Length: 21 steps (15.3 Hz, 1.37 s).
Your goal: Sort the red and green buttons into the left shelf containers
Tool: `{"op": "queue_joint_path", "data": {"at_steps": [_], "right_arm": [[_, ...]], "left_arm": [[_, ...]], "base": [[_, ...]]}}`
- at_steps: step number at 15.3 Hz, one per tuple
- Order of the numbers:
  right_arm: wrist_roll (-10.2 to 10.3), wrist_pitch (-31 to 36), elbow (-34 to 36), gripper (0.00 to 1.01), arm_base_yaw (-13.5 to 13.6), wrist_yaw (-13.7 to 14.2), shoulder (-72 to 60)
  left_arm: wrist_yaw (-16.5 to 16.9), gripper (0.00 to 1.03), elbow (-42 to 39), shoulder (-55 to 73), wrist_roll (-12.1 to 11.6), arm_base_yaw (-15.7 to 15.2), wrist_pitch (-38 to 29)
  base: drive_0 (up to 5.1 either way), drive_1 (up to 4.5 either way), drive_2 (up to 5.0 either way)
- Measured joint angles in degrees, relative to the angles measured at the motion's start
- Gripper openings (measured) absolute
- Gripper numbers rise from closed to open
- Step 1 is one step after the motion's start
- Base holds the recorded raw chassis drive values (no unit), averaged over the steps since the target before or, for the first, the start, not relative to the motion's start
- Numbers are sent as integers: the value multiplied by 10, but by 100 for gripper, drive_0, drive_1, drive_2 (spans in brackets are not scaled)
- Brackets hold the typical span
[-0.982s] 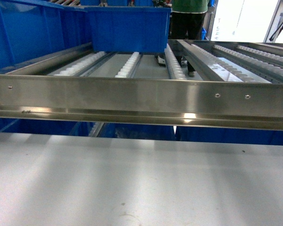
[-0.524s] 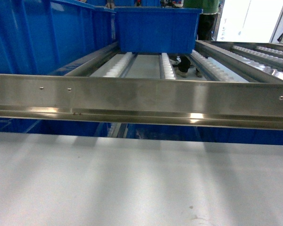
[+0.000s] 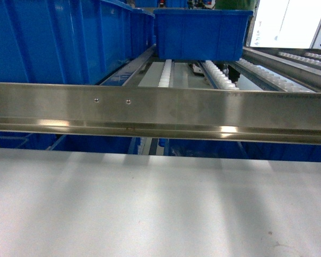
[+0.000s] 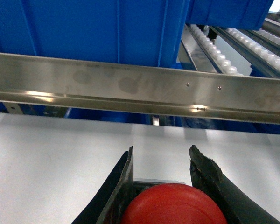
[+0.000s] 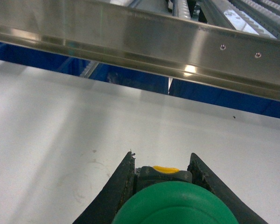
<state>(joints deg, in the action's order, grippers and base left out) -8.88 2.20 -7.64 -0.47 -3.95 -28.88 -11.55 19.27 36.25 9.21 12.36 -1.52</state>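
Observation:
In the left wrist view my left gripper [image 4: 161,158] is shut on the red button [image 4: 173,205], whose red cap fills the gap between the black fingers above the white table. In the right wrist view my right gripper [image 5: 162,158] is shut on the green button [image 5: 176,204], its dark body with a yellow mark showing ahead of the green cap. The shelf's steel front rail [image 3: 160,110] crosses the head view. A large blue container [image 3: 59,40] stands at the shelf's left and another blue container [image 3: 200,33] farther back. Neither gripper shows in the head view.
White roller tracks [image 3: 219,77] run back along the shelf's bed. More blue bins [image 3: 203,150] sit on the level under the rail. The white table [image 3: 160,209] spreads in front of the shelf.
The head view has swung left: the blue bins and the rail's screws have shifted rightward in the frame, and the big left bin now fills more of the upper left.

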Motion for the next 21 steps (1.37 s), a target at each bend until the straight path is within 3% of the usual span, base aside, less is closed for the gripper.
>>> {"op": "queue_joint_path", "data": {"at_steps": [8, 21], "right_arm": [[0, 4, 0, 29, 0, 0, 1], [0, 4, 0, 29, 0, -1, 1]], "left_arm": [[-2, 32, 0, -2, 0, 2, 3], [-3, 32, 0, -3, 0, 2, 3]], "base": [[-325, -127, 490], [-497, 225, 261]]}}
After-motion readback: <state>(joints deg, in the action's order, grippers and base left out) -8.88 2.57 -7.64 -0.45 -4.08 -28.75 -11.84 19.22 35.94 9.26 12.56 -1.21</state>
